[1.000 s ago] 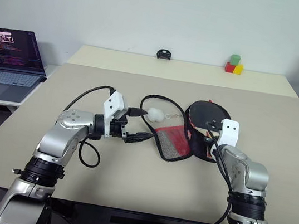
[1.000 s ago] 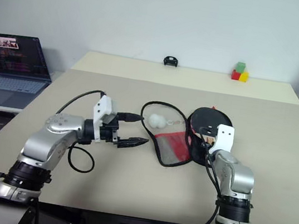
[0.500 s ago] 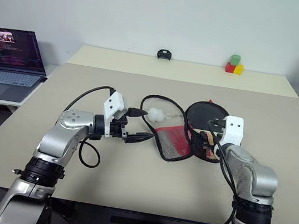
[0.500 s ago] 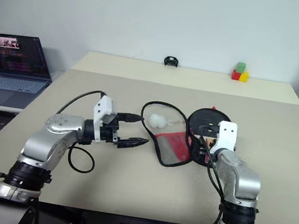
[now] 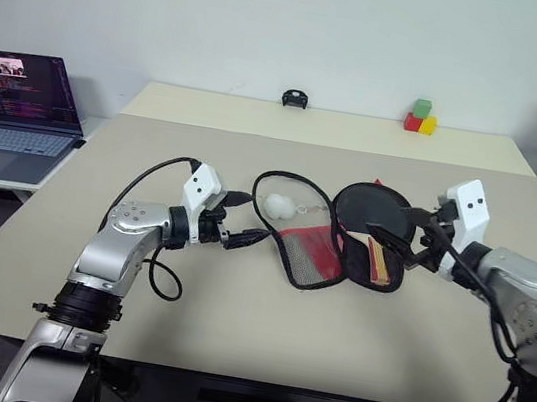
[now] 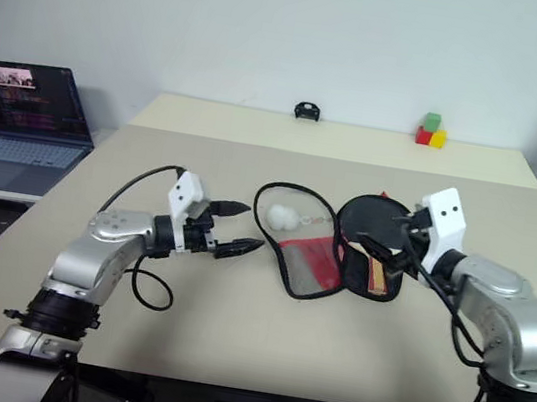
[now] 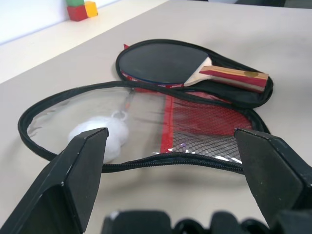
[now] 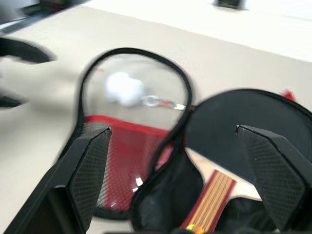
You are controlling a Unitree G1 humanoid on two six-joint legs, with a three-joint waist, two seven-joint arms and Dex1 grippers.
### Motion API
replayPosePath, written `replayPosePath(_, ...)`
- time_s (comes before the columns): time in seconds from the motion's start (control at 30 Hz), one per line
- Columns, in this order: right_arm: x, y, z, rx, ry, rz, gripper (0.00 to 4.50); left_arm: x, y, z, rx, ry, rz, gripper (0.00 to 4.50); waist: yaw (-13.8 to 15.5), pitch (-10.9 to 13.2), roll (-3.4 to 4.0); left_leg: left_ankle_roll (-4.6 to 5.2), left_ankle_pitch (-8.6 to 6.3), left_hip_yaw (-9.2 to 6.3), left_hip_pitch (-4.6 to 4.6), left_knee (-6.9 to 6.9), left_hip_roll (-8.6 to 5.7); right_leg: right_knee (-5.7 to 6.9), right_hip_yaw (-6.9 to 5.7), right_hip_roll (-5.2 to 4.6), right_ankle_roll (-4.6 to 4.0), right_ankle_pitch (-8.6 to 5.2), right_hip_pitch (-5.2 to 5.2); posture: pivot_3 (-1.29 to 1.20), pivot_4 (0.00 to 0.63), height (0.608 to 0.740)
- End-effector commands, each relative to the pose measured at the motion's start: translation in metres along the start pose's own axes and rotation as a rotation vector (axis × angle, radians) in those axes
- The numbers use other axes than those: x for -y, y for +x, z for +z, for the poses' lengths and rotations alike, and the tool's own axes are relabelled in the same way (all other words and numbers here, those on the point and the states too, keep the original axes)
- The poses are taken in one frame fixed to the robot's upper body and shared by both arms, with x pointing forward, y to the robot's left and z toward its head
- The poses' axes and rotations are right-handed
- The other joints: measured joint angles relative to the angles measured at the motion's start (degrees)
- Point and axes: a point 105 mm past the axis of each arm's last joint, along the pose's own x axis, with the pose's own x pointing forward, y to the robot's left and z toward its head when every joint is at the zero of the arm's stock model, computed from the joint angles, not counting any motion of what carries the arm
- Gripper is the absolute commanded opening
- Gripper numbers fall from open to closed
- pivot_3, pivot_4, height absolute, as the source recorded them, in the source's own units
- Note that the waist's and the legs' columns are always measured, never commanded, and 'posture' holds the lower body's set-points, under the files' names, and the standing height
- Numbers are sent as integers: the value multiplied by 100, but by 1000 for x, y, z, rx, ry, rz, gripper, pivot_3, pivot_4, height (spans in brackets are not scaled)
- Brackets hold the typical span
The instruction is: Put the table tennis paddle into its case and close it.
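The case (image 5: 304,250) lies unzipped and spread flat mid-table. Its clear and red mesh flap is on the left and its black half (image 7: 243,95) on the right. The table tennis paddle (image 5: 366,212) rests in the black half, black blade away from me, striped handle (image 5: 378,262) toward me. A white pompom (image 5: 279,205) lies under the clear flap. My right gripper (image 5: 403,237) hangs open just above the paddle, touching nothing. My left gripper (image 5: 246,232) is open, low over the table, left of the flap and pointing at it.
An open laptop (image 5: 20,103) stands on a side table at the far left. Red, green and yellow blocks (image 5: 421,116) and a small black object (image 5: 294,98) sit near the wall on the rear table. Bare tabletop (image 5: 231,317) lies in front of the case.
My right gripper has opened, lifted off the paddle's handle and swung up and to the right. The paddle stays in the case. My left gripper has barely moved.
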Motion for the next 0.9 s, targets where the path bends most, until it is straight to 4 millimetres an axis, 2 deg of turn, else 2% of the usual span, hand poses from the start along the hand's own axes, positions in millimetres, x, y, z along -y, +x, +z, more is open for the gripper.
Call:
replayPosePath(0.03,-5,-16,17,37,-44,98,4483,-13,-9,3,9,15,63,4500,7,0,0,0,0,0,0,0,-1,-1,0,-1,0,0,1,0,150,740)
replayPosePath(0.27,-11,-31,27,42,-56,203,4483,-25,-16,-22,-61,-21,137,4500,12,0,-1,0,0,-2,1,2,-1,-1,-2,-3,0,0,4,0,150,740)
replayPosePath(0.4,1,-32,29,37,-66,150,4483,-31,-13,-48,-148,-46,172,4500,17,0,-2,0,0,-3,1,4,-1,-1,-2,-5,0,0,6,0,150,740)
replayPosePath(0.6,-3,-29,26,36,-66,163,4483,-34,14,-58,-167,-71,173,4500,45,2,-6,1,1,-5,-4,7,-4,-1,-9,-5,1,0,5,0,150,740)
replayPosePath(0.73,-8,-35,25,29,-81,205,4483,-28,36,-56,-156,-64,121,4500,52,3,-8,0,1,-5,-7,8,-5,-3,-11,-6,1,1,5,0,150,740)
replayPosePath(0.9,-5,-40,24,12,-111,200,4483,-17,58,-54,-154,-57,52,4500,53,4,-10,1,1,-4,-7,8,-5,-2,-11,-6,1,1,5,0,150,740)
